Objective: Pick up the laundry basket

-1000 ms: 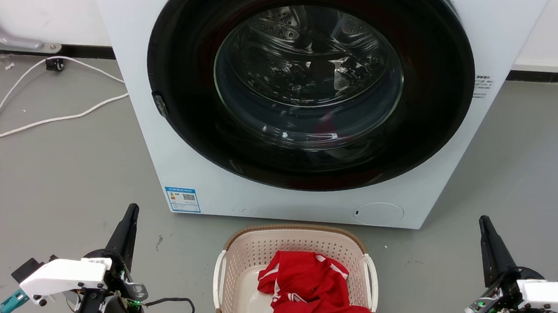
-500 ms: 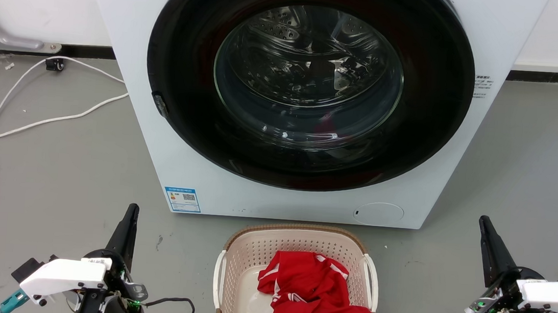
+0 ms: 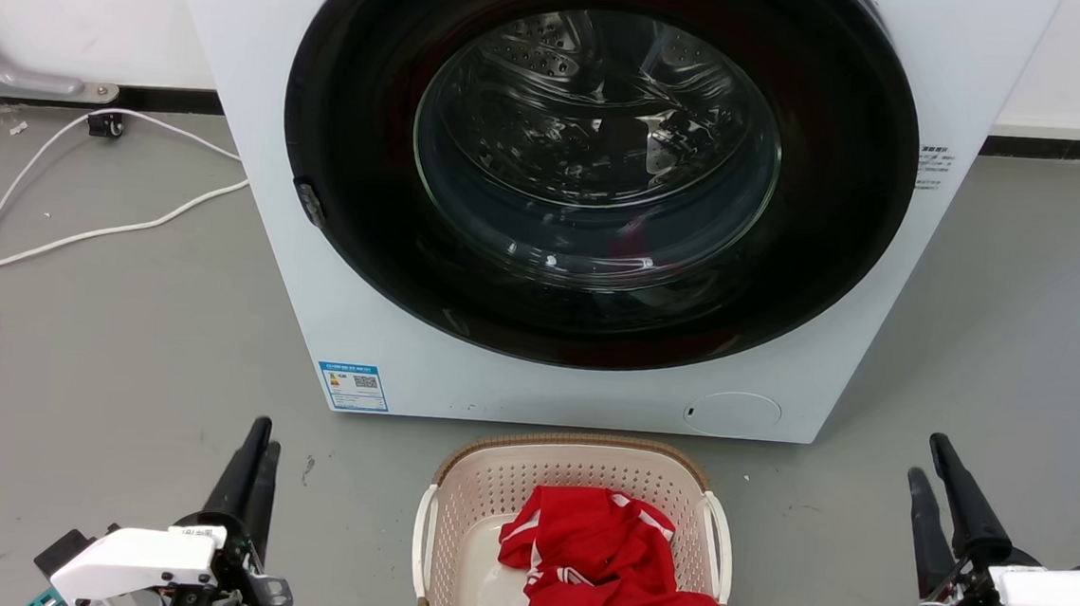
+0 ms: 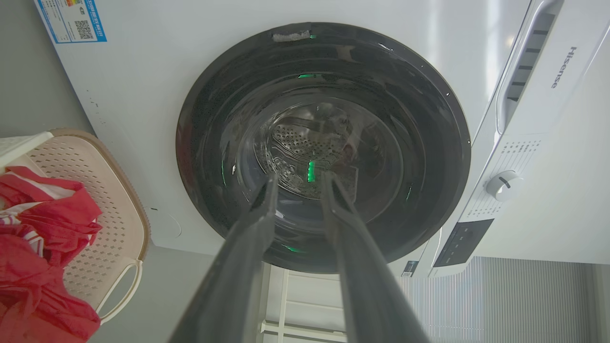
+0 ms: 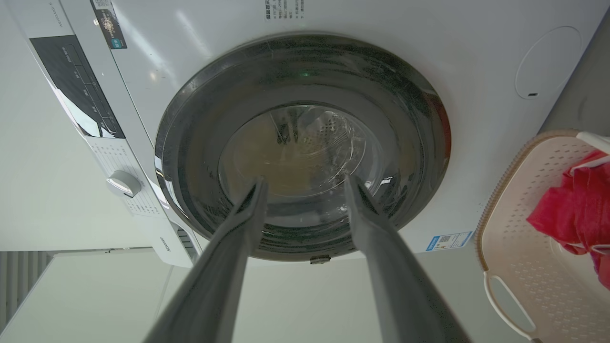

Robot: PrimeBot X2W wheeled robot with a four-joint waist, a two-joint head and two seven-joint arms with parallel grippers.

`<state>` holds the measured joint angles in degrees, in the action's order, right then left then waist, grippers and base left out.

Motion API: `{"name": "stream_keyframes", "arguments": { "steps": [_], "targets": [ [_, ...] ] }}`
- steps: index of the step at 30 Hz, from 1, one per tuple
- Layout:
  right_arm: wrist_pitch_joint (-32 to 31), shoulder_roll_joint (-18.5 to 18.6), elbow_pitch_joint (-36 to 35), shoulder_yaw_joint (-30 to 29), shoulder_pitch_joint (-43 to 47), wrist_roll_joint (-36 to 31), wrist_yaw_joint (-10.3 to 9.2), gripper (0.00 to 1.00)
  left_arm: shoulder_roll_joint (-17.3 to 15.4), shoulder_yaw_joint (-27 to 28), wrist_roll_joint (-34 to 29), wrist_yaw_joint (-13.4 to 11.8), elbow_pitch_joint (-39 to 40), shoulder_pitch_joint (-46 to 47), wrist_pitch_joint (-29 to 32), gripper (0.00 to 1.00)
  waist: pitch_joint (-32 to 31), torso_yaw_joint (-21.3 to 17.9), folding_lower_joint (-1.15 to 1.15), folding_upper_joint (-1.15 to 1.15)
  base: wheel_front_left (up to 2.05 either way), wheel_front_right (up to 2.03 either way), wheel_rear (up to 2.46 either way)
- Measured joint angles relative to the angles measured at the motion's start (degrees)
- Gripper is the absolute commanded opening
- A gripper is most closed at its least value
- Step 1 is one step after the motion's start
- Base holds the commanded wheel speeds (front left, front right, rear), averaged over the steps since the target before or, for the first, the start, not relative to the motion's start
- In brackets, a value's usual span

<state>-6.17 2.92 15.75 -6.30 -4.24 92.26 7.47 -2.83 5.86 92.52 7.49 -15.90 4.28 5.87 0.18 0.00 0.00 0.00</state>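
Head view. A rounded beige perforated plastic laundry basket (image 3: 479, 498) stands on the grey floor (image 3: 119, 340) at near centre, just in front of a large white front-loading washing machine (image 3: 254, 178). A thin strip of floor shows between the basket's far brown woven-look rim and the machine's base. The basket has a white left handle (image 3: 422, 542) and a white right handle (image 3: 723, 544), one on each side wall. A crumpled red garment with white stripes (image 3: 607, 574) lies inside, heaped toward the near right.

The machine's round dark glass door (image 3: 597, 164) is closed, and the steel drum shows through it. A small blue label sticker (image 3: 354, 386) sits low on the left of the front panel. A white cable (image 3: 79, 235) trails across the floor at far left.

The left gripper (image 3: 265, 436) is near, to the left of the basket, its long dark fingers pointing toward the machine. It is released, with the fingers slightly parted. In the left wrist view a clear gap runs between them, with the door behind. It is well apart from the basket.

The right gripper (image 3: 926, 458) is near, to the right of the basket, and also points toward the machine. It is released too, and the right wrist view shows its fingers spread wider than the left pair. It is likewise well apart from the basket.

The basket lies between the two grippers, and neither touches it. Both handles are free.
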Motion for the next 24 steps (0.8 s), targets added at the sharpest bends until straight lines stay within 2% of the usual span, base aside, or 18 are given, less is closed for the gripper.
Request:
{"name": "stream_keyframes", "arguments": {
  "steps": [6,11,24],
  "targets": [
    [1.64,-0.03,-0.12,0.89,0.13,-1.18,0.00,1.00,0.02,-1.71,-0.77,0.00,0.34,-0.11,-1.68,1.00,0.03,0.02,0.00,0.00,0.00,0.00,0.00],
    [3.16,0.27,-0.11,1.86,0.13,-4.31,0.00,1.00,0.01,-2.57,-3.96,0.00,0.93,-0.04,-3.04,1.00,0.04,0.07,0.00,0.00,0.00,0.00,0.00],
    [6.24,0.53,-1.47,1.97,0.09,-23.16,0.00,1.00,0.01,-4.36,-20.82,-0.01,2.97,0.07,-6.15,1.00,-0.06,0.26,0.00,0.00,0.00,0.00,0.00]
  ]
}}
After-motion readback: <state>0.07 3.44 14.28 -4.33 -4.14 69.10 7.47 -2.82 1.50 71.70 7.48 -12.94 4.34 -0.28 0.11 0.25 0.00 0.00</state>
